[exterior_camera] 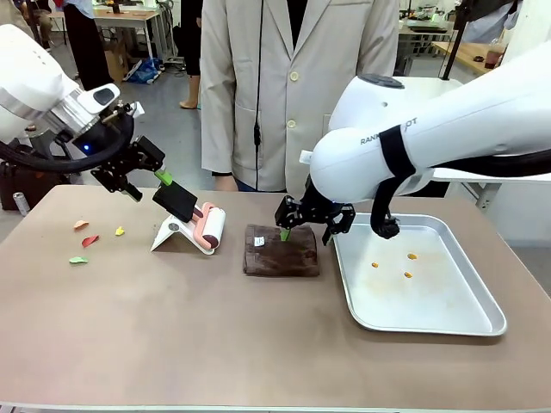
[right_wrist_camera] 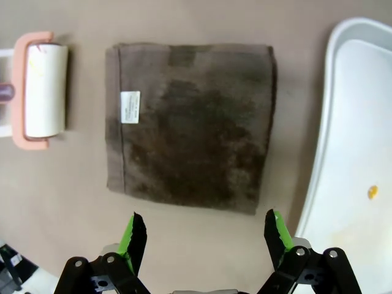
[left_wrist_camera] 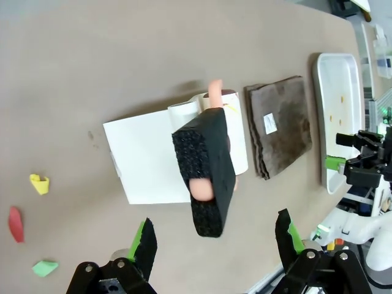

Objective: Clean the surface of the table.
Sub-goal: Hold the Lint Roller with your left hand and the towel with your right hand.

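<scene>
Taupe-brown and matte, the table (exterior_camera: 172,335) spans the full width of the front view, with its pale edge on the near side. A silver metal tray (exterior_camera: 430,301) lies flat on the table's right part. A folded dark brown cloth (exterior_camera: 280,254) lies at the table's centre, just beside the tray's left rim. The right gripper (right_wrist_camera: 205,219) hovers over the cloth with its jaws spread wide and nothing held. A lint roller (exterior_camera: 211,228) rests on a white stand (exterior_camera: 168,234) near the cloth's left side. The roller's black foam handle (left_wrist_camera: 205,177) is tilted upward. The left gripper (left_wrist_camera: 214,223) is wide open. The handle end sits between its fingers, with a gap on each side. Four coloured scraps (exterior_camera: 89,240) lie on the table's left part. Three orange crumbs (exterior_camera: 411,255) lie in the tray.
</scene>
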{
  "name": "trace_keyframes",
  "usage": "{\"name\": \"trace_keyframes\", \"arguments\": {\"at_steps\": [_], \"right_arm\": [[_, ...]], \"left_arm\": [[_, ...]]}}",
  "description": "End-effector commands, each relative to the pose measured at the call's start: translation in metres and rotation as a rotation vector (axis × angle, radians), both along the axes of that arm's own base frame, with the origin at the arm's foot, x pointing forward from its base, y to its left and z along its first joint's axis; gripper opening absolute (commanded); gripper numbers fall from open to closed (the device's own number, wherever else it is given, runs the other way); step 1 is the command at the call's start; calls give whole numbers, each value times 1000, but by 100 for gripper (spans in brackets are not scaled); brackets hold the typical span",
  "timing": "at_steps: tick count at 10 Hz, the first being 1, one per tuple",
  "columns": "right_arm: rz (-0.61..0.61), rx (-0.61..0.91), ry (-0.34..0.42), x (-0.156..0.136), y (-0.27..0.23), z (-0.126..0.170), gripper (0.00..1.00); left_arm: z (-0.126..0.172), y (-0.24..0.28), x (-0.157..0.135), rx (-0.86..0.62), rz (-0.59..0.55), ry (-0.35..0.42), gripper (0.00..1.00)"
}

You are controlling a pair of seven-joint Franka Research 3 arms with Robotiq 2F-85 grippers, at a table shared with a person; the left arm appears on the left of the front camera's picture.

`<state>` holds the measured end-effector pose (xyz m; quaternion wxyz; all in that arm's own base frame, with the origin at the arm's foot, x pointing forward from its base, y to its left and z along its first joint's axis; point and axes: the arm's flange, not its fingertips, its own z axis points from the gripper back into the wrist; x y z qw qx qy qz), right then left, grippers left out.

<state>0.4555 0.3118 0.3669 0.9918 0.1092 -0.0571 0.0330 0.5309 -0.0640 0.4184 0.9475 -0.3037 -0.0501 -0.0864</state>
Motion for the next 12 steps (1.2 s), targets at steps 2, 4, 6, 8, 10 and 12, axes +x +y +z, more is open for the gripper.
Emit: {"name": "trace_keyframes", "arguments": {"at_steps": [2,4,6,8,10,12], "right_arm": [[13,-69,-25,21,17,-18,100],[-4,-135,-29,35,21,-33,100],[-27,-145,-11,42,21,-40,100],[-78,-196,-27,49,21,-47,100],[-106,-209,-13,57,24,-49,100],[-106,-212,17,62,25,-56,100]], "left_arm": [[-12,-4,11,-38,32,26,100],[-18,-6,13,-64,24,23,100],[-21,-4,17,-86,19,23,100],[-26,-6,20,-125,21,23,100],[-35,-7,19,-155,13,30,100],[-38,-6,17,-163,26,41,100]]}}
